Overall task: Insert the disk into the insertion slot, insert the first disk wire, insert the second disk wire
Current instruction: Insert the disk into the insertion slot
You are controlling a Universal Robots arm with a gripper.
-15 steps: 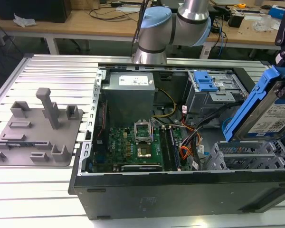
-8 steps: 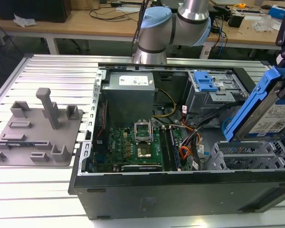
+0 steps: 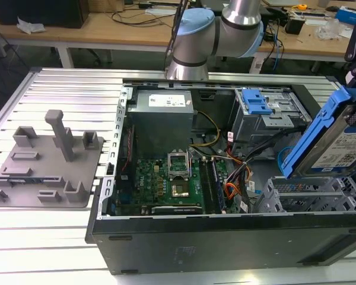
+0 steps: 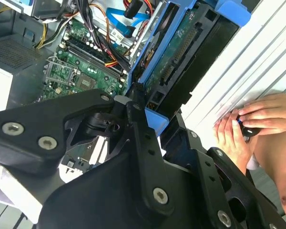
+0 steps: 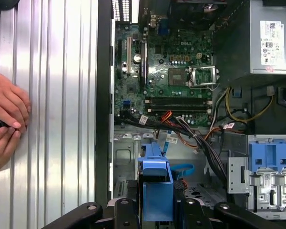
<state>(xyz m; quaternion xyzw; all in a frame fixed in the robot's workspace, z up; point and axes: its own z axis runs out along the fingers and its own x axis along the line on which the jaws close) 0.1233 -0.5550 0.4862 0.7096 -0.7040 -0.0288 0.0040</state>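
Observation:
The disk [image 3: 343, 148], silver with a white-and-blue label in a bright blue caddy, hangs steeply tilted over the open computer case at the exterior view's right. Just below it lies the insertion slot [image 3: 308, 195], a silver perforated drive cage. My gripper [image 4: 155, 117] is part open on the caddy's end; its black fingers [image 4: 136, 124] clamp the blue frame. The second wrist view shows the disk's [image 4: 176, 62] green circuit-board underside. In the first wrist view my gripper [image 5: 157, 212] holds the blue caddy [image 5: 157, 186] edge-on above the cage [image 5: 126, 155].
A grey bay with a blue latch [image 3: 260, 104] sits beyond the cage. Loose black, orange and blue cables [image 3: 237, 178] run beside the cage next to the motherboard [image 3: 166, 178]. A person's hands [image 5: 5, 119] rest on the ribbed table outside the case. A grey fixture plate [image 3: 44, 166] stands at the exterior view's left.

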